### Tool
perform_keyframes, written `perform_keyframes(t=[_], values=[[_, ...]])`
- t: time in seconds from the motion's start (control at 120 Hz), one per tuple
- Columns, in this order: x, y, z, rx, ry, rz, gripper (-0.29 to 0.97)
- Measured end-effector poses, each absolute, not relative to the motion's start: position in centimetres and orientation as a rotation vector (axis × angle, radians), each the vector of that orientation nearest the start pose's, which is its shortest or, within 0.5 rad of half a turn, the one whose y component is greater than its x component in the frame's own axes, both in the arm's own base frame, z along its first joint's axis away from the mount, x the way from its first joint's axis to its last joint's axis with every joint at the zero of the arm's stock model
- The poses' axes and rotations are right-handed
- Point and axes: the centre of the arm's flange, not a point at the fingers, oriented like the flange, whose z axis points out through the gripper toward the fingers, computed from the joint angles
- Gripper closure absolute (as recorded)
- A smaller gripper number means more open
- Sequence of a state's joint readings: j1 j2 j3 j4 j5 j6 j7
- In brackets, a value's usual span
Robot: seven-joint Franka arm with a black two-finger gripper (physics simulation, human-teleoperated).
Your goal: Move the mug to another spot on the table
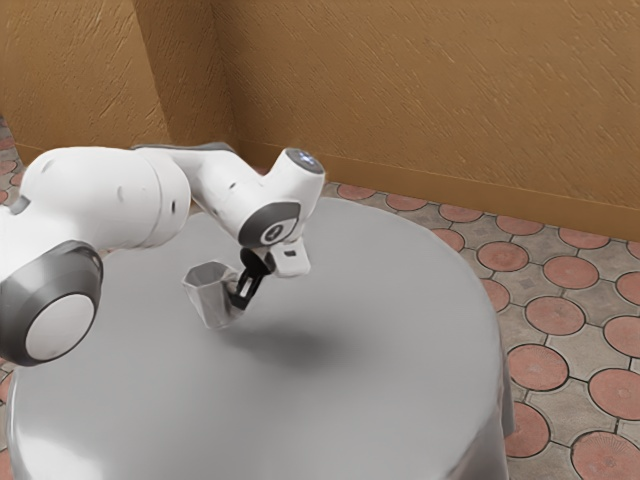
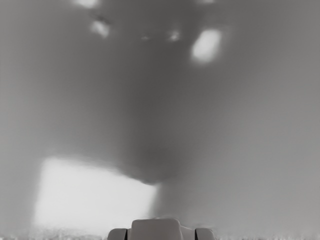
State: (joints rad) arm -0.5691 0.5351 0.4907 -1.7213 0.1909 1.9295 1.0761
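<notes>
The mug is a pale grey faceted cup, tilted and hanging a little above the round grey table; its shadow lies on the tabletop below it, toward the exterior view's right. My black gripper is shut on the mug's side nearest the exterior view's right, with the white hand just above it. In the wrist view a pale grey piece of the mug sits right under my hand, with the blurred grey tabletop beyond it.
The table's rim curves down toward the exterior view's right, over a floor of red round tiles. An orange textured wall stands behind. My white arm comes in over the side of the table at the exterior view's left.
</notes>
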Motion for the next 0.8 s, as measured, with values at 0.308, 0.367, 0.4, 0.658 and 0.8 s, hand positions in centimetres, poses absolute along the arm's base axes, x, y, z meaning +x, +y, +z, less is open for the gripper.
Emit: perform_keyframes(t=[0.308, 0.367, 0.4, 0.658, 0.8], values=[[63.4, -5.7, 28.5, -2.317, 1.649, 0.622, 0.24], [63.5, -5.7, 29.2, -2.331, 1.643, 0.597, 0.18], [63.6, -5.8, 29.7, -2.341, 1.641, 0.575, 0.15], [63.3, -6.3, 41.6, -2.421, 1.625, 0.225, 0.04], [63.8, -7.2, 47.6, -2.419, 1.586, 0.053, 0.02]])
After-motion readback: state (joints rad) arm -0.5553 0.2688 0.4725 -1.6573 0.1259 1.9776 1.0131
